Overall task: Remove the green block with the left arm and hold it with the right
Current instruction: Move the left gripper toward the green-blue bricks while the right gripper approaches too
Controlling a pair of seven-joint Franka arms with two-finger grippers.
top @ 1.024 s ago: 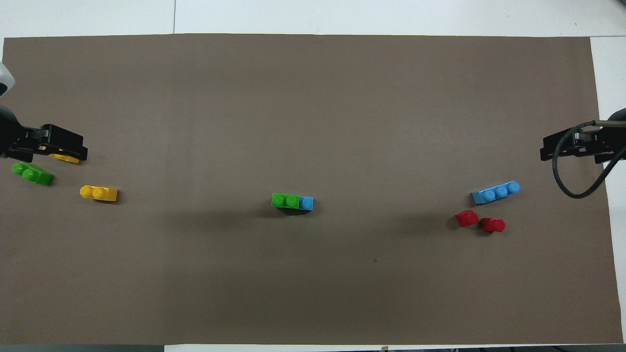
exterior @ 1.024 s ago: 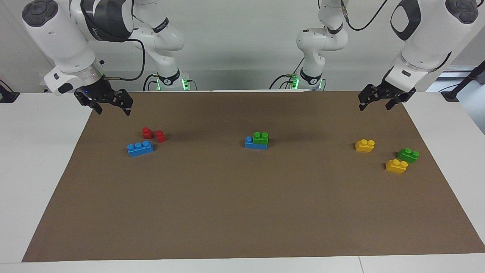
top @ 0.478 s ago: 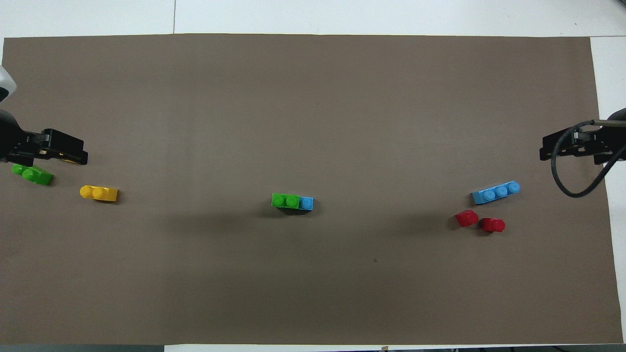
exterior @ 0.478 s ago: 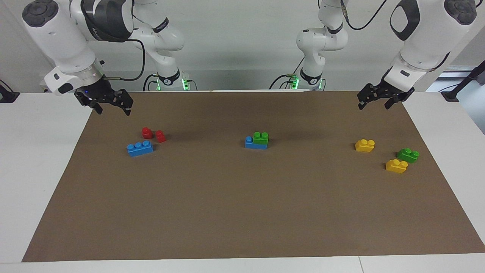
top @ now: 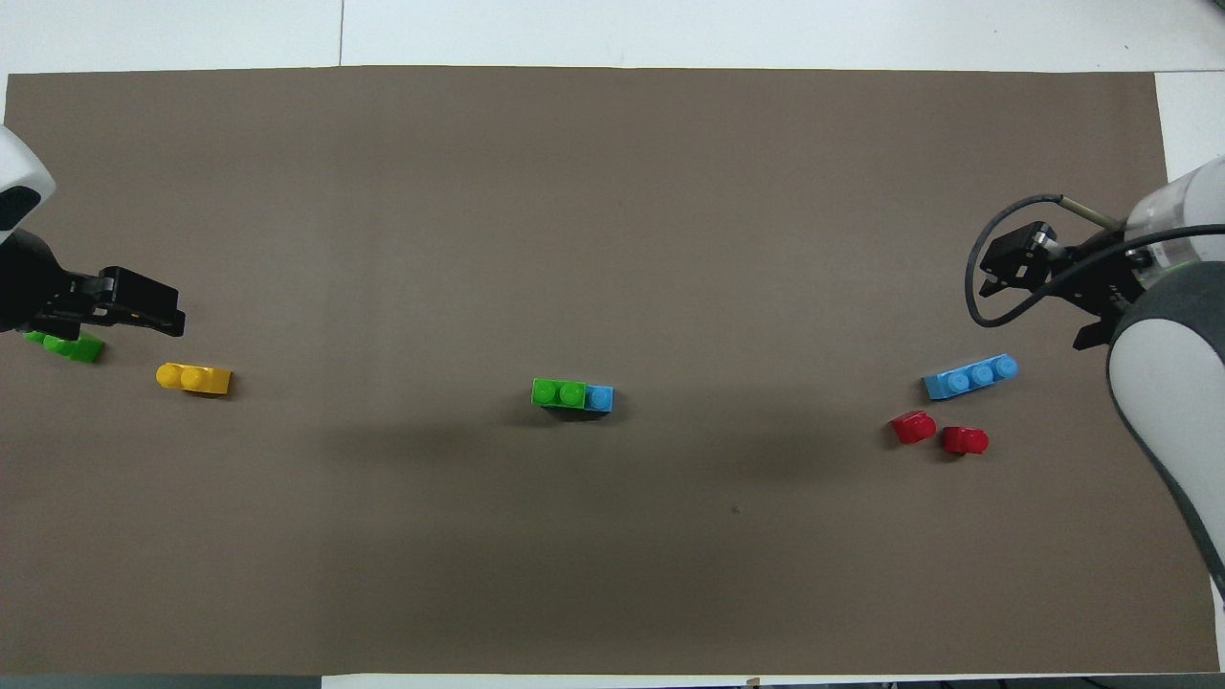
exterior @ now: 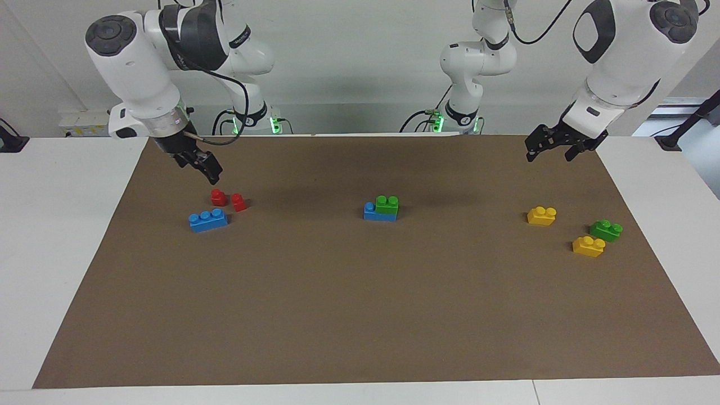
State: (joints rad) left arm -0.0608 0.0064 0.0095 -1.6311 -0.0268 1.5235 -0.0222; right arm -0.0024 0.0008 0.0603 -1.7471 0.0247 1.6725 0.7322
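Note:
A green block sits on top of a blue brick at the middle of the brown mat; the pair also shows in the overhead view, green block on blue brick. A second green block lies at the left arm's end, partly covered in the overhead view. My left gripper hangs open and empty over the mat's edge at that end. My right gripper is open and empty in the air over the mat close to two red blocks; it also shows overhead.
Two yellow bricks lie by the second green block; only one yellow brick shows overhead. A blue three-stud brick lies beside the red blocks. White table borders the mat.
My right arm has swung in over the mat toward the red blocks and turned its hand. My left gripper has shifted slightly toward the table's middle. No block has moved.

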